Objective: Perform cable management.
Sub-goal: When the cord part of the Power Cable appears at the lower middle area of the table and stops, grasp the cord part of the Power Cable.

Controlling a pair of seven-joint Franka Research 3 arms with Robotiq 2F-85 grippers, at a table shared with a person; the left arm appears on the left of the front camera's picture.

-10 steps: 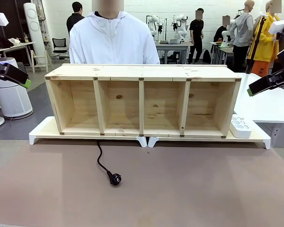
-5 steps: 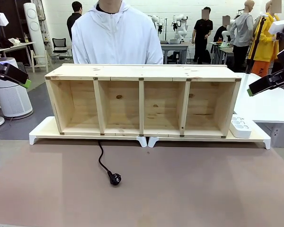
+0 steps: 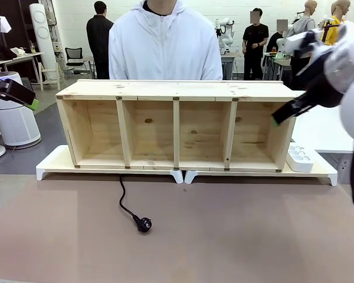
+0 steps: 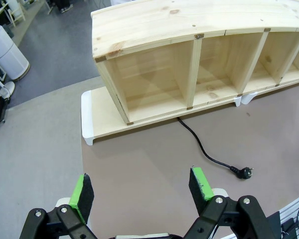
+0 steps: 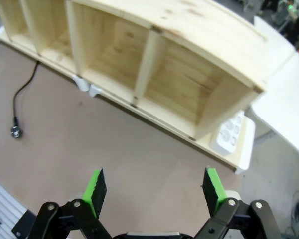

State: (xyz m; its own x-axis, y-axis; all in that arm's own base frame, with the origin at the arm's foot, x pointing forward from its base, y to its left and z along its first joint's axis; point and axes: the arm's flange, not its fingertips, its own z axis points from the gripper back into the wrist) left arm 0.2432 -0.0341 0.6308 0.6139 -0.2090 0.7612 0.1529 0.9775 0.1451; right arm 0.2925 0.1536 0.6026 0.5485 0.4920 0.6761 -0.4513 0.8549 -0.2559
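Nearest the camera, a brown table surface [image 3: 236, 236] stretches across the front view. On it, left of centre, lies the small round black plug [image 3: 143, 224] of the cable [image 3: 123, 197]. The thin black cord curves from the plug back toward the far side and disappears under the front edge of a low white riser [image 3: 53, 162].

That riser and a second white riser [image 3: 321, 170] to its right stand end to end. Together they carry a long, pale wooden shelf [image 3: 177, 89] with four open compartments facing the robot. A white power strip [image 3: 300, 157] rests on the right riser, just beside the shelf's right end.

The left gripper [image 4: 141, 188] hangs in the air off the shelf's left end, well apart from the cable. Its green-padded fingers are spread wide with nothing between them. The right gripper [image 5: 154, 190] hangs in front of the shelf's upper right corner. Its fingers are also spread wide, with nothing held.

Just behind the shelf, a person [image 3: 165, 47] in a white hooded jacket stands facing the robot.
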